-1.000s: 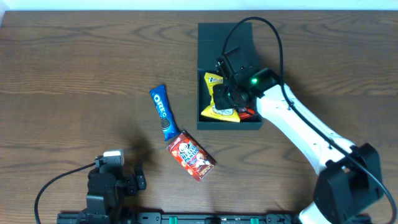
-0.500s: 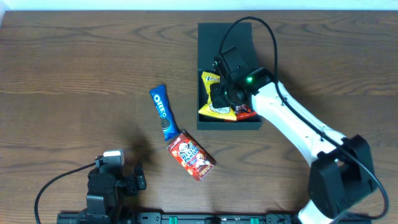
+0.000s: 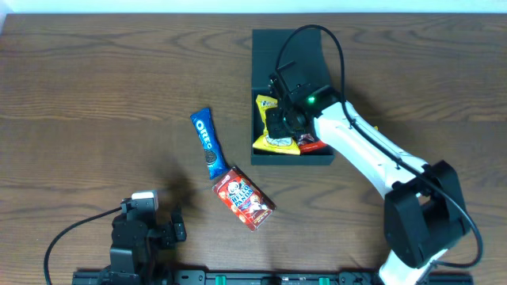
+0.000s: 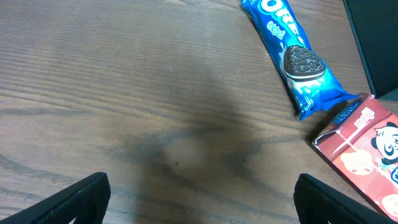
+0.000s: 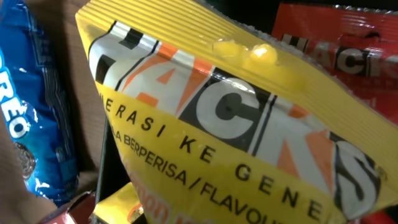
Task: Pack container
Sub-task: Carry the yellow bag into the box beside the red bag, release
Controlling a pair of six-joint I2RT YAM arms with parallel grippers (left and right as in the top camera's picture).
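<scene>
Two snack items are seen lying loose on the brown wood-grain table (image 3: 95, 95): a long blue Oreo biscuit packet (image 3: 206, 141) and, just beside its near end, a red printed cardboard snack carton (image 3: 244, 198). The dark teal-black rigid cardboard container (image 3: 289, 159) is set right of centre at the far side of the table, with its flap lid folded back. A yellow crinkled Hacks sweet packet (image 3: 275, 143) is held inside it, with a red Hacks packet (image 3: 314, 146) beside it in the near right corner. The right end effector (image 3: 276, 125) is lowered into the container directly over the yellow packet. Its opening cannot be told, since the fingers are hidden. The left end effector (image 4: 209, 202) is held low near the table's near edge, spread wide, with nothing gripped.
</scene>
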